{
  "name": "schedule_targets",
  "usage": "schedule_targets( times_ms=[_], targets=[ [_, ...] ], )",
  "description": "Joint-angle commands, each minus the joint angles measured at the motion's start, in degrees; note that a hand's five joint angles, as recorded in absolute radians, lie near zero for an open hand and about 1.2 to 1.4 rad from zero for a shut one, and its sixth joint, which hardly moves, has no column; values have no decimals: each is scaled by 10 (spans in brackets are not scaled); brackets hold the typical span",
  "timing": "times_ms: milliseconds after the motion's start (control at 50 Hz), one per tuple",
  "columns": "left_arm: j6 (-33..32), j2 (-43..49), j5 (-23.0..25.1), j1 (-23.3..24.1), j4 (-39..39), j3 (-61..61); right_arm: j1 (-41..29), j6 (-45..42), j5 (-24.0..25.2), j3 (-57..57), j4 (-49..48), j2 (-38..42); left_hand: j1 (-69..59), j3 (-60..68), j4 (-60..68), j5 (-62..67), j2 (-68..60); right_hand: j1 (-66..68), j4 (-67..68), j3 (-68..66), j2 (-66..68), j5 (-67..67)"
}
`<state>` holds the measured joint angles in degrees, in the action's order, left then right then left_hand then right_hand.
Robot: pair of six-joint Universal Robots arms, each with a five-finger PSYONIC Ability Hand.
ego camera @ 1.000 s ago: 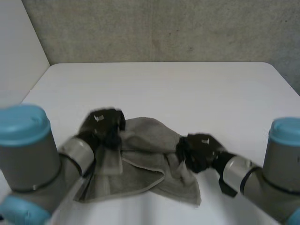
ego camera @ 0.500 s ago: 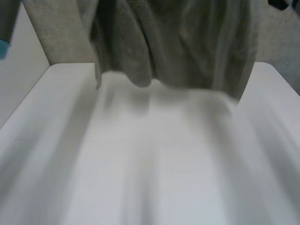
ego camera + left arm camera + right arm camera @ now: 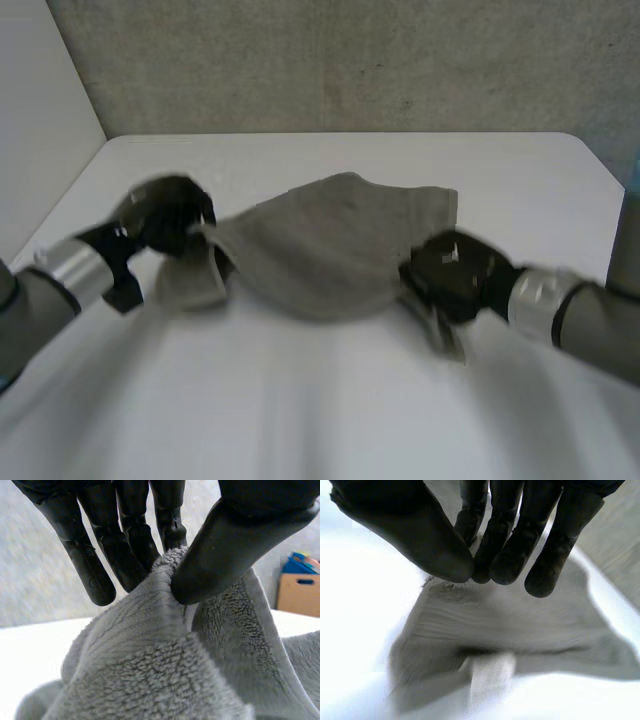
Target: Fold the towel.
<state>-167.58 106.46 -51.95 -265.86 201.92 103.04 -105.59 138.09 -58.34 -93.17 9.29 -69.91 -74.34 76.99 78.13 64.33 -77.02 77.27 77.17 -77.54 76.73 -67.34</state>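
Observation:
A grey towel (image 3: pixel 325 245) is stretched between my two hands just above the white table (image 3: pixel 330 400), sagging in the middle. My left hand (image 3: pixel 170 215) pinches its left end; in the left wrist view the thumb (image 3: pixel 220 555) presses the towel's edge (image 3: pixel 165 645) against the fingers (image 3: pixel 125 545). My right hand (image 3: pixel 455 275) holds the right end, and in the right wrist view the thumb (image 3: pixel 420 540) and fingertips (image 3: pixel 505 565) close on a corner of the towel (image 3: pixel 510 625), which hangs down from there.
A grey wall (image 3: pixel 340 60) rises behind the table's far edge. A cardboard box (image 3: pixel 299 594) with something blue on it stands beyond the table in the left wrist view. Bare tabletop lies in front of the towel and behind it.
From a crumpled heap near the front edge, the towel was swung up high and has come down again, now spread wider between the hands and farther from me.

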Motion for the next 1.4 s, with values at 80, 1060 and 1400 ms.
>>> schedule_targets(
  times_ms=[80,1060,1400],
  targets=[
    [-69,13,33,-31,13,47,8,-24,-4,-111,-63,-14,-57,30,19,57,-30,27,28,-25,33,-27],
    [-129,-52,-264,140,72,174,-14,362,-187,-231,-305,-56,593,-619,-630,-592,619,-568,-567,570,-562,568],
    [-172,74,-345,202,154,79,-15,363,-185,-237,-338,-31,582,-609,-620,-582,609,-512,-511,515,-507,513]
  ],
)
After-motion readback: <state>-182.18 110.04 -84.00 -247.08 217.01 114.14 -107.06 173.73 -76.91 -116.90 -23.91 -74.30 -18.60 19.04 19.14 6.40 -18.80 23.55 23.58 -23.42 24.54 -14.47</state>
